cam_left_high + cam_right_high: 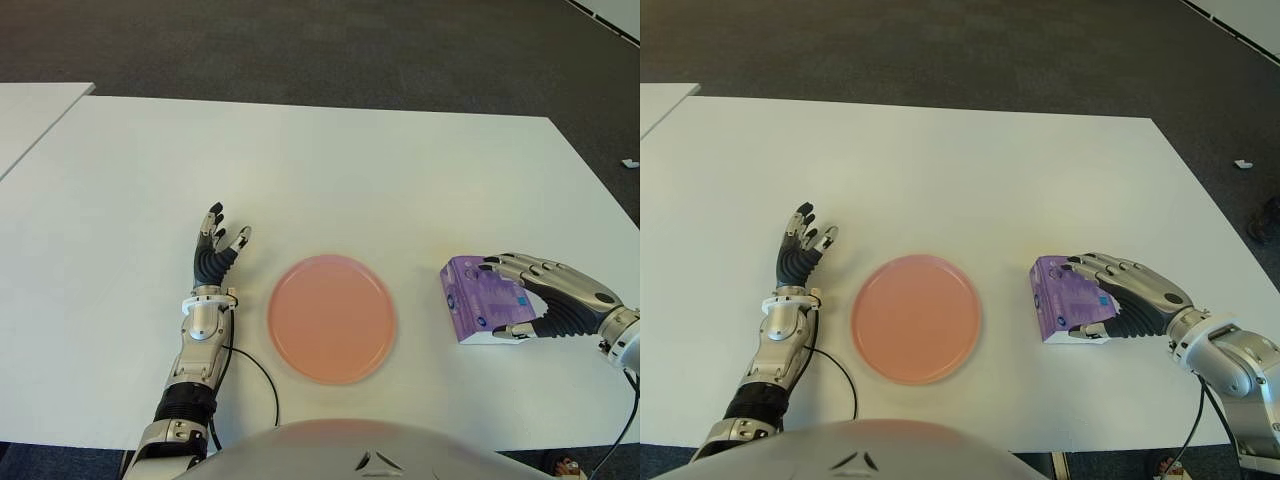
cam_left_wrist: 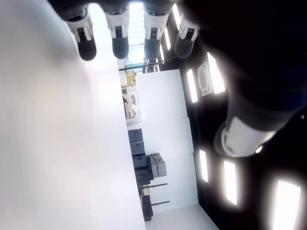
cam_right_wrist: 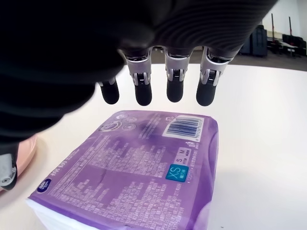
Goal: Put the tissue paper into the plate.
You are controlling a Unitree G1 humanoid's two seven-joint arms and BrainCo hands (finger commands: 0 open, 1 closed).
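Table [image 1: 330, 160]: fingers [image 3: 174, 91] above tissue pack [image 3: 139, 177]

White bench [image 1: 330, 170] fills most of view. Dark grey carpet floor [image 1: 300, 45] beyond its far edge. 2nd white bench [image 1: 30, 110] at far left, small gap btwn. Small white scrap [image 1: 629, 162] on carpet, right.

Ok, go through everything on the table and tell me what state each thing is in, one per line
Tissue pack: flat on the table, right of the plate, not yet in it.
Plate: empty, upright on the table.
Right hand: fingers arched over the tissue pack, thumb at its near side, grip not yet closed.
Left hand: open, holds nothing, left of the plate.
Table: white, bare here.
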